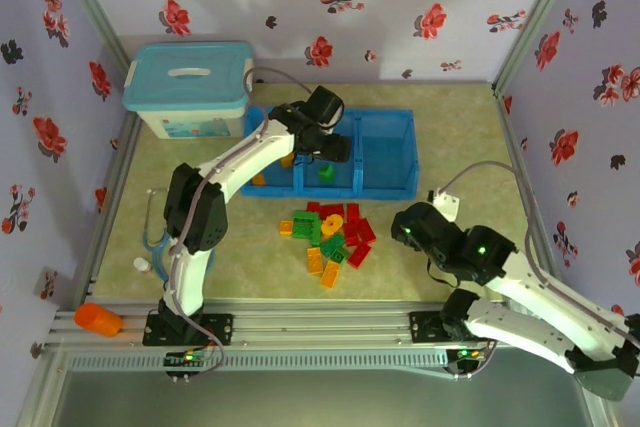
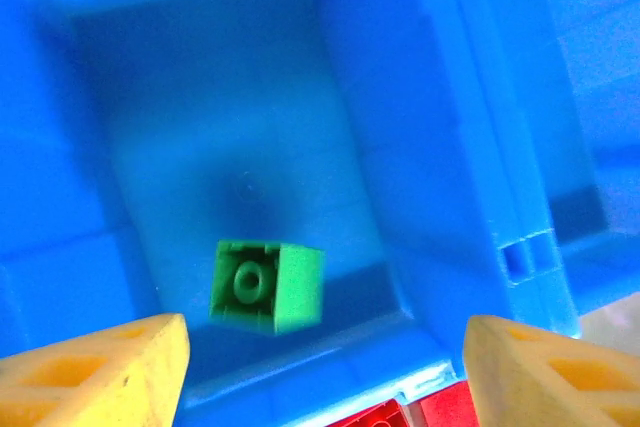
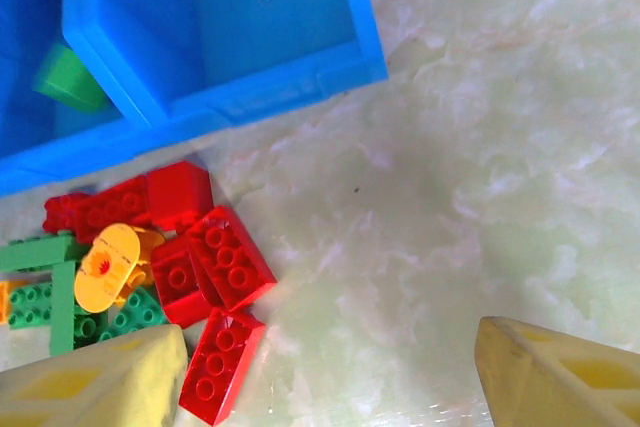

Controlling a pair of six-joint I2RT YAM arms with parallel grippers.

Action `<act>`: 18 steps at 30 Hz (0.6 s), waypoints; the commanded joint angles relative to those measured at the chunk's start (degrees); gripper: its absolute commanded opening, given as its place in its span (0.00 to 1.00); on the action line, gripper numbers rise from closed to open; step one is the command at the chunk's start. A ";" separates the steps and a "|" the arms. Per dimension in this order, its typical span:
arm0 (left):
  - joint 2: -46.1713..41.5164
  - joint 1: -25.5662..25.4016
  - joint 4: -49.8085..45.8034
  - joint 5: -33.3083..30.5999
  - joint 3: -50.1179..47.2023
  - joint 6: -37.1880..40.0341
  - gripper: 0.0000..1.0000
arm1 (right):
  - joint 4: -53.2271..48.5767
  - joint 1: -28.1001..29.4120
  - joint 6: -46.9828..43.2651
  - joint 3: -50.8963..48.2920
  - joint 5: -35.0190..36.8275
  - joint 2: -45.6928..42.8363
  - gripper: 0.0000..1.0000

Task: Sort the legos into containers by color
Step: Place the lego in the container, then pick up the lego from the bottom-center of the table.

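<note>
Far left on the surface stands the pale-blue storage box, which is no part of the sort. To its right, your left claw hangs over the middle compartment of the blue tray. The left wrist view shows its yellow fingers spread wide and pinching nothing, with one green brick below them inside that compartment, clear of both fingers. Whether the brick has settled flat cannot be told. The compartment to the left holds orange-yellow pieces. In front of the tray lie the unsorted legos, red, green and orange-yellow bricks heaped touching one another. At right, your right claw hovers above bare surface just beside the heap's red bricks, jaws likewise spread and holding nothing. The risks, as judged from here, are three. Lifting the left claw out at a slant could catch a finger on the tray wall and drag the whole tray. Because the bricks lie packed together, a claw closing on one may also pinch a neighbour of another colour, or scatter the heap. Both arms aiming at the same heap could collide, so send one at a time.
</note>
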 commanded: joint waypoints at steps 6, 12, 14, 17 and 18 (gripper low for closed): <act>-11.78 -1.20 1.70 0.46 -4.09 -0.34 0.75 | 10.43 0.95 2.89 -4.95 -5.48 5.74 0.77; -28.34 -1.29 9.92 -0.86 -24.00 -4.68 0.75 | 19.52 3.46 5.32 -8.02 -9.27 13.81 0.75; -33.65 -1.46 11.52 -1.31 -31.23 -6.22 0.75 | 21.96 4.33 6.13 -8.24 -9.95 17.04 0.73; -40.09 -1.75 12.49 -2.94 -40.17 -8.40 0.74 | 25.18 5.55 7.62 -8.62 -10.14 20.88 0.69; -41.86 -1.81 12.65 -3.25 -42.82 -9.06 0.74 | 26.31 5.86 8.00 -8.69 -10.31 21.95 0.68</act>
